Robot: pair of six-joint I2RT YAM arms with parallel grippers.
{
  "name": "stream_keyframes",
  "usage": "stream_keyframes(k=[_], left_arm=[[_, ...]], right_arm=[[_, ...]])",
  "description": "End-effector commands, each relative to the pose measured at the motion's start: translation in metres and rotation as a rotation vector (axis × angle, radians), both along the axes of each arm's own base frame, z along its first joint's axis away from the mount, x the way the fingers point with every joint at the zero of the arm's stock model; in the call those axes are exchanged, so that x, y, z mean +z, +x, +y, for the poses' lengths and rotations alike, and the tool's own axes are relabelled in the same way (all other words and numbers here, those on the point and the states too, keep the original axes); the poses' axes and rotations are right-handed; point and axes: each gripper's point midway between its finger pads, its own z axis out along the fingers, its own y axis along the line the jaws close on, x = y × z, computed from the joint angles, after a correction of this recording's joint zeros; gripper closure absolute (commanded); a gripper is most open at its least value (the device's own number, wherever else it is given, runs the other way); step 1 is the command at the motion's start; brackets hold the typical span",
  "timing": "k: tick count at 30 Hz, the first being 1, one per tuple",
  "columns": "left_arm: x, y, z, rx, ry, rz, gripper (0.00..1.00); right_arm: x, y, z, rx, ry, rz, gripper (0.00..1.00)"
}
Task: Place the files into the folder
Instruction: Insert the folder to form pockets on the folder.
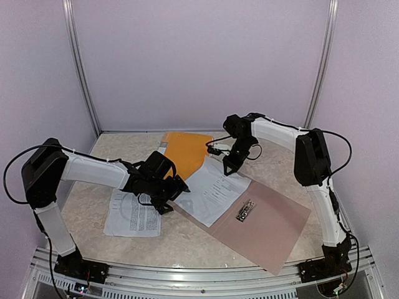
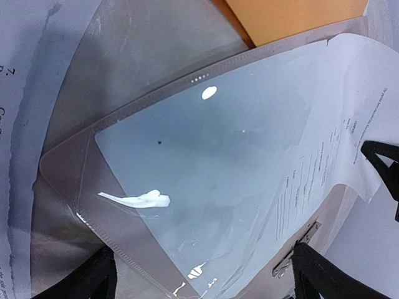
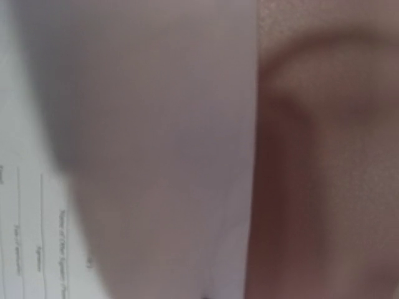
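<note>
The taupe folder (image 1: pixel 274 227) lies open at the front right, its metal clip (image 1: pixel 246 210) near the spine. One printed white file (image 1: pixel 215 187) rests on its left half, partly under a clear plastic cover (image 2: pixel 206 156); the file's text (image 2: pixel 324 165) shows at the cover's right edge. A second file (image 1: pixel 132 215) lies flat on the table at the left. My left gripper (image 1: pixel 177 190) hovers open over the cover's near-left corner, its fingertips (image 2: pixel 93 280) wide apart and holding nothing. My right gripper (image 1: pixel 229 163) is shut, tip down on the file's far edge.
An orange cover (image 1: pixel 186 151) lies at the back, behind the folder, its corner (image 2: pixel 293 18) showing in the left wrist view. The marbled tabletop (image 1: pixel 81 205) is walled in on three sides. The right wrist view is a blur of white paper (image 3: pixel 143 156) and brownish surface (image 3: pixel 324 156).
</note>
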Motion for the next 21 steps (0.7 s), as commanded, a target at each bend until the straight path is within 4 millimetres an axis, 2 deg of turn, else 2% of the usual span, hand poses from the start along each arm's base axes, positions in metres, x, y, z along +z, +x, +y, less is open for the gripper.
stream_keyframes(k=[1,11,21], left_arm=[[-0.054,-0.031,0.033,0.003,0.161,0.134,0.06],[-0.054,-0.03,0.035,-0.004,0.178,0.129,0.06],[-0.055,-0.03,0.036,-0.004,0.186,0.126,0.06]], right_arm=[[0.006,0.006,-0.003,0.002,-0.02,-0.022,1.0],[0.012,0.026,-0.004,-0.036,-0.052,-0.092,1.0],[-0.003,0.008,0.0,-0.005,-0.05,-0.033,1.0]])
